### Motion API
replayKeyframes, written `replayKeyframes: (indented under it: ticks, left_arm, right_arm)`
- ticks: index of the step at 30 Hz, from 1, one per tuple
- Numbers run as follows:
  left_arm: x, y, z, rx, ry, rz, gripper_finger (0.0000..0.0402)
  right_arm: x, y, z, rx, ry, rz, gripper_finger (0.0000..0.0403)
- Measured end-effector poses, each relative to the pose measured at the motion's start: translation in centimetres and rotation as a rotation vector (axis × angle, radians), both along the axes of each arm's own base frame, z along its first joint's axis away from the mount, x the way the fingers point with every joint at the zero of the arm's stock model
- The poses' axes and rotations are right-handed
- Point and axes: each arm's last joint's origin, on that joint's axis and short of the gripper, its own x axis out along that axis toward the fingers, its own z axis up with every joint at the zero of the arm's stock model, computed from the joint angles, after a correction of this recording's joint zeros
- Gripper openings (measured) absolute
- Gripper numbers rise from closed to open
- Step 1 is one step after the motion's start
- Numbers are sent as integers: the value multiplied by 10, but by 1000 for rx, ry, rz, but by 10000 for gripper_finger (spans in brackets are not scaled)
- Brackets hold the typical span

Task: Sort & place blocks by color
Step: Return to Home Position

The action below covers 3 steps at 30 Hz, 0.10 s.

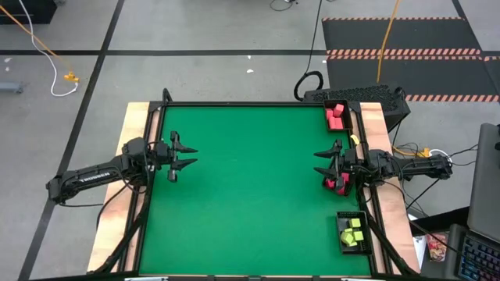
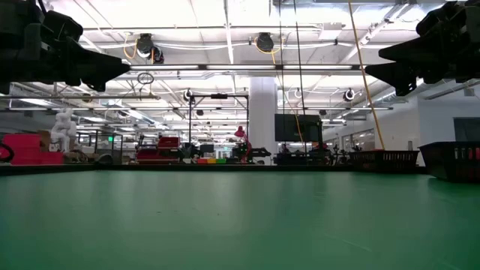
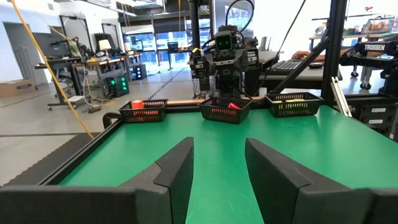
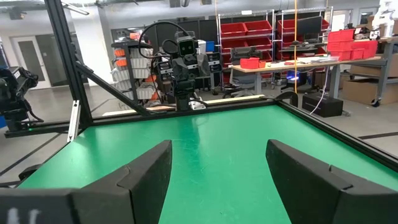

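Pink-red blocks [image 1: 336, 115] and yellow-green blocks [image 1: 354, 232] lie sorted in the black trays [image 1: 340, 222] along the right edge of the green table [image 1: 234, 203].
We judge the sorting finished, which is why both arms sit folded over their own sides: the left gripper [image 1: 195, 156] and right gripper [image 1: 316, 162] face each other, raised off the surface, fingers apart and holding nothing, the right one hovering over the middle tray.
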Motion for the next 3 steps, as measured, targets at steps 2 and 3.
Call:
replayKeyframes:
  ticks: [2, 3]
  left_arm:
    - [0, 0, 0, 0, 0, 0, 147]
    - [0, 0, 0, 0, 0, 1, 147]
  right_arm:
    - [0, 0, 0, 0, 0, 0, 254]
    - [0, 0, 0, 0, -1, 0, 254]
